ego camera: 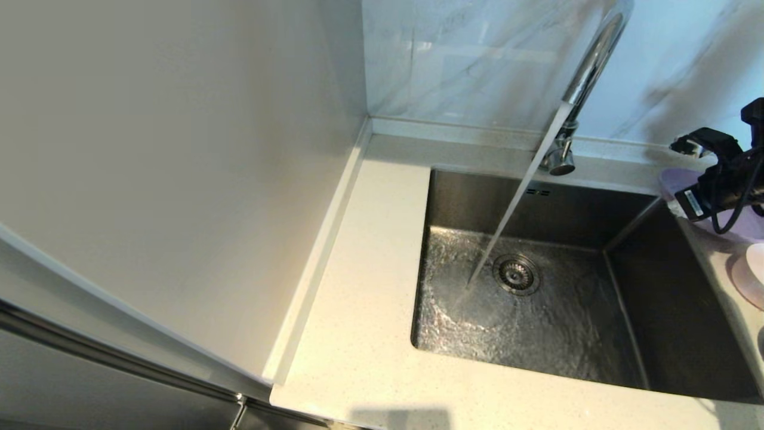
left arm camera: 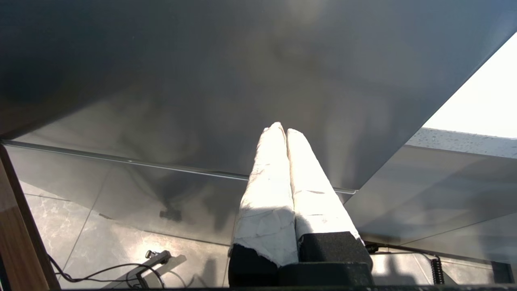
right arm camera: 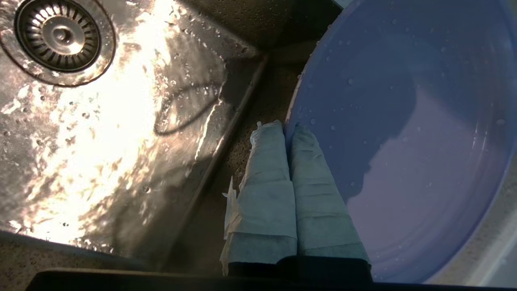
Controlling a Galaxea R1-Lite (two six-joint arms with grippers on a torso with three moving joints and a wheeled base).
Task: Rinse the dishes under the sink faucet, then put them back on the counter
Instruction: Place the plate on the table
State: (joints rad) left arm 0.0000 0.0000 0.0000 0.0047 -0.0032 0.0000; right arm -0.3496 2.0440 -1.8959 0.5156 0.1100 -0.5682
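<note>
Our right hand [right arm camera: 287,128] is clamped on the rim of the lavender plate [right arm camera: 424,121], one taped finger above the edge and one below, at the counter's [ego camera: 358,334] right-hand strip beside the steel basin [ego camera: 674,310]. In the head view the plate [ego camera: 677,179] shows near the back right corner, partly hidden by our wrist, its near edge reaching over the basin's lip. Drops of water bead on its face. The sink faucet [ego camera: 588,71] is running, its stream falling just beside the drain [ego camera: 517,274]. The pale bowl [ego camera: 757,260] and the pink saucer [ego camera: 746,283] lie further forward on the same strip, at the edge of the head view.

We judge that the wet plate is being set back on the counter. To do this well, we should carry it fully onto the stone, so that no part hangs over the basin, and lower it flat before we let go. The grip is only at the rim, so the far side can sag or tip; a slow, level descent keeps it from sliding off into the basin. We should also place it well apart from the bowl and saucer, leaving them free to be picked up next.

Our left hand [left arm camera: 286,130], fingers pressed together on nothing, hangs parked above the counter's level.
</note>
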